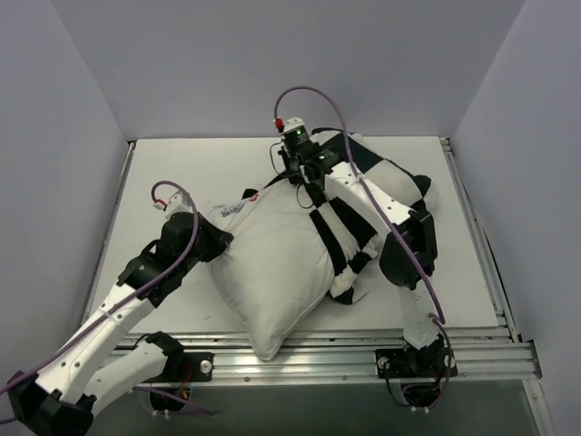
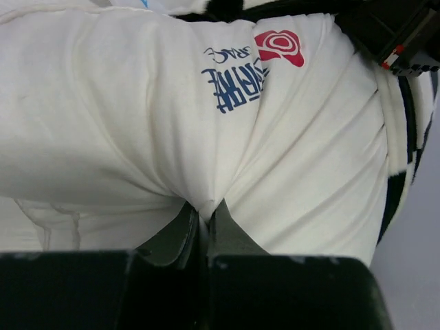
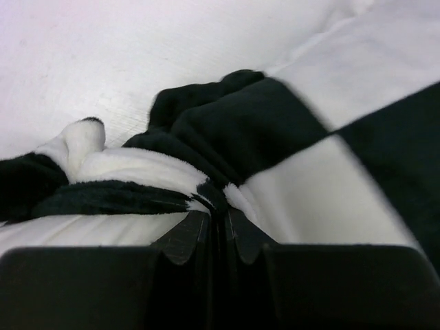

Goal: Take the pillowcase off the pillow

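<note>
The plain white pillow lies in the middle of the table, mostly out of the black and white checkered pillowcase, which is bunched around its right and far side. My left gripper is shut on a pinch of the pillow's left edge; in the left wrist view the pillow fills the frame, with its red and blue mark, and the gripper grips a fold. My right gripper is shut on the pillowcase at the far end; the right wrist view shows the gripper pinching the pillowcase.
The white table is bounded by grey walls on three sides. A metal rail runs along the near edge and another down the right side. The right arm arches over the pillowcase.
</note>
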### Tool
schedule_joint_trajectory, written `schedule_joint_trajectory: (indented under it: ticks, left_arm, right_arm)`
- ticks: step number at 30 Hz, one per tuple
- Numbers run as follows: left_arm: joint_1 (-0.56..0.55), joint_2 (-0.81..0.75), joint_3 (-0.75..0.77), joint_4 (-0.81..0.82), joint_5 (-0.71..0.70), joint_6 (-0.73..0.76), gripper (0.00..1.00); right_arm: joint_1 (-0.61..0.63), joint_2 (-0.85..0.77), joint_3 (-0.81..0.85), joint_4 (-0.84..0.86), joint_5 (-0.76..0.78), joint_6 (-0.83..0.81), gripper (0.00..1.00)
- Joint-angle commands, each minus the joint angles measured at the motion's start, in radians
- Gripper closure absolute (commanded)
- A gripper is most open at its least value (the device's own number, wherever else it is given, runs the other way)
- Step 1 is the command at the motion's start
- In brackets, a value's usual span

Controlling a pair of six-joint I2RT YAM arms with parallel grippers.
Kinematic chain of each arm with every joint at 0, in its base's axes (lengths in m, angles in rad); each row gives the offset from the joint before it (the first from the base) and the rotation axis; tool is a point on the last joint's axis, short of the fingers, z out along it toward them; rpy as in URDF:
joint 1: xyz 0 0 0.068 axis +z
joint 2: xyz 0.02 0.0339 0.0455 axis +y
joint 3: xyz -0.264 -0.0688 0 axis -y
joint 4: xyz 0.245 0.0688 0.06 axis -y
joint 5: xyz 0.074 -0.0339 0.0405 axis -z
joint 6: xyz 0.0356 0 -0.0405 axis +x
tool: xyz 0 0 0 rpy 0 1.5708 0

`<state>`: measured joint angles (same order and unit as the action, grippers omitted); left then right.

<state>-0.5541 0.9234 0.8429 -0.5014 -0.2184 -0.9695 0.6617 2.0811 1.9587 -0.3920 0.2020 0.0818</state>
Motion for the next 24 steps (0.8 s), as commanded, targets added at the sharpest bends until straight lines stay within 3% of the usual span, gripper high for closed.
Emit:
schedule_joint_trajectory:
  ticks: [1,3,7,12,14,15,17,18,21,22,24]
  left_arm:
    - [0.005,-0.153,0.028,-0.426,-0.094,0.017,0.98]
    - [0.003,-0.218,0.05,-0.495,-0.105,0.011,0.98]
    - [0.003,-0.259,0.143,-0.586,-0.147,0.038,0.98]
    - [0.009,-0.152,0.26,-0.545,-0.222,0.133,0.98]
    - [0.014,-0.068,0.313,-0.487,-0.226,0.199,0.98]
    - [0.031,-0.034,0.335,-0.43,-0.225,0.221,0.98]
    - [0.06,0.073,0.416,-0.382,-0.191,0.283,0.96]
    - [0.077,0.113,0.45,-0.341,-0.173,0.307,0.92]
    - [0.135,0.245,0.621,-0.313,-0.105,0.368,0.47]
    - [0.138,0.299,0.671,-0.316,-0.099,0.386,0.25]
    - [0.138,0.339,0.81,-0.353,-0.072,0.425,0.11]
  right_arm:
    - [-0.294,-0.098,0.06,-0.057,0.217,0.12,1.0]
    - [-0.352,-0.122,0.06,-0.051,0.198,0.206,1.0]
    - [-0.384,-0.147,0.054,-0.007,0.105,0.217,1.0]
    - [-0.364,-0.142,0.049,0.059,-0.148,0.194,1.0]
    - [-0.353,-0.153,0.051,0.087,-0.241,0.193,0.91]
    - [-0.338,-0.168,0.054,0.091,-0.304,0.193,0.79]
    - [-0.32,-0.193,0.062,0.091,-0.332,0.191,0.63]
    - [-0.309,-0.226,0.06,0.091,-0.337,0.19,0.51]
    - [-0.29,-0.304,0.033,0.071,-0.342,0.188,0.35]
    - [-0.29,-0.331,0.017,0.059,-0.337,0.188,0.33]
    - [-0.289,-0.415,-0.064,0.055,-0.328,0.19,0.27]
